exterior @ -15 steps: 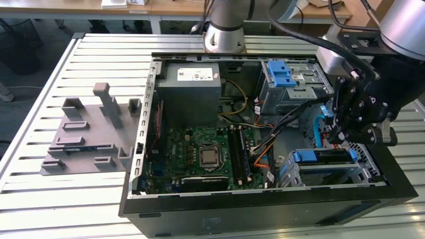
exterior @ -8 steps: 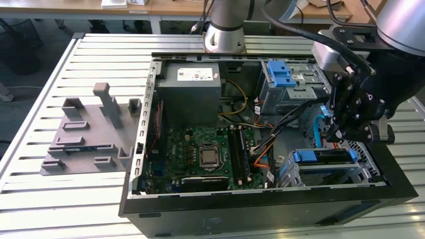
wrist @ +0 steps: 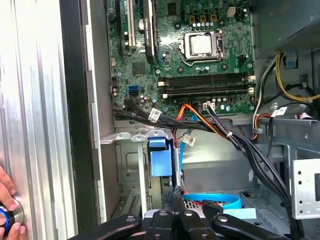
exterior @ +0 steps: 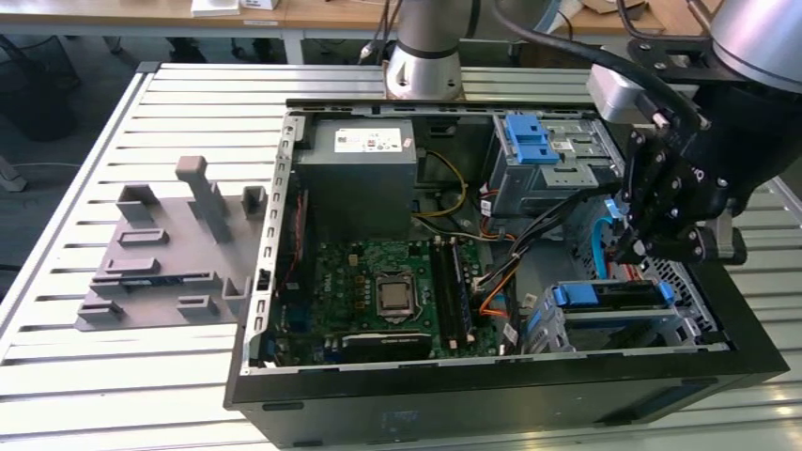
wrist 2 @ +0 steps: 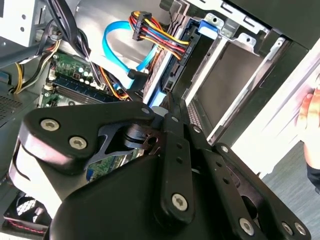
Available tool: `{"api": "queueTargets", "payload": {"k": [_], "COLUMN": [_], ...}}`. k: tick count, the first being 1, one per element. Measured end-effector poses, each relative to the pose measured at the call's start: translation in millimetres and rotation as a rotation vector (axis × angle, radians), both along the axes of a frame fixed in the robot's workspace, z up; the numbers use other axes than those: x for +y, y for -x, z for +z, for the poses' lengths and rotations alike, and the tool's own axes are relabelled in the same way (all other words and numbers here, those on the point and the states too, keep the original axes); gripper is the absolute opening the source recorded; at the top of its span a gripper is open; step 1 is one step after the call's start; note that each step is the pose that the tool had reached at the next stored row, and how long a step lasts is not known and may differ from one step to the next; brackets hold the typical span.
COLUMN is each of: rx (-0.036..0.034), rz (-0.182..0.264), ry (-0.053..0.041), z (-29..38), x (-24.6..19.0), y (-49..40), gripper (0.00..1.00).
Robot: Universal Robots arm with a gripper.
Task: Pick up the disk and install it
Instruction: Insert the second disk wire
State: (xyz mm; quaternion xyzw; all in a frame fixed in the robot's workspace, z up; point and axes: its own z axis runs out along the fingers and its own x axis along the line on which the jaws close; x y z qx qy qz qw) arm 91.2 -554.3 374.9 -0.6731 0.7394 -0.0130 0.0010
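The disk [exterior: 623, 295], a flat dark metal slab edged with blue plastic bracket rails, lies in the lower grey metal drive cage [exterior: 683, 324] in the corner of the open black computer case [exterior: 501, 395], at the exterior view's right. Its blue front tab [wrist: 161, 160] faces the case interior, close against the cage's upright posts.

The black gripper [exterior: 630, 252] hangs just above that cage with its fingers pressed together and nothing between them; in both wrist views the fingertips [wrist 2: 170, 102] meet in a narrow point [wrist: 176, 192]. There is little open room here. The cage wall and the case's side rim hem in one side, and a bundle of black cables [wrist: 240, 145] with orange and red wires crosses the gap towards the green motherboard [exterior: 376, 291]. A bright blue flat cable [wrist 2: 112, 47] loops close beside the fingers.

Further back stands a second grey drive bay with a blue latch [exterior: 539, 141], and beside it the grey power-supply box [exterior: 363, 178]. A grey moulded holder tray [exterior: 163, 254] sits on the slatted metal table [exterior: 75, 395], right beside the case. A person's hand [wrist: 7, 200] rests at the table's edge.
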Motion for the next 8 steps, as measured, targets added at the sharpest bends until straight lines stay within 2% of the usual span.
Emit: {"api": "queueTargets", "payload": {"k": [4,8], "rx": [-0.0004,-0.0006], "rz": [0.000,0.000], "ry": [-0.0001,0.0000], "z": [3.0,3.3], "x": [2.4,8.3], "y": [0.1,0.1], "gripper": [0.11,0.11]}}
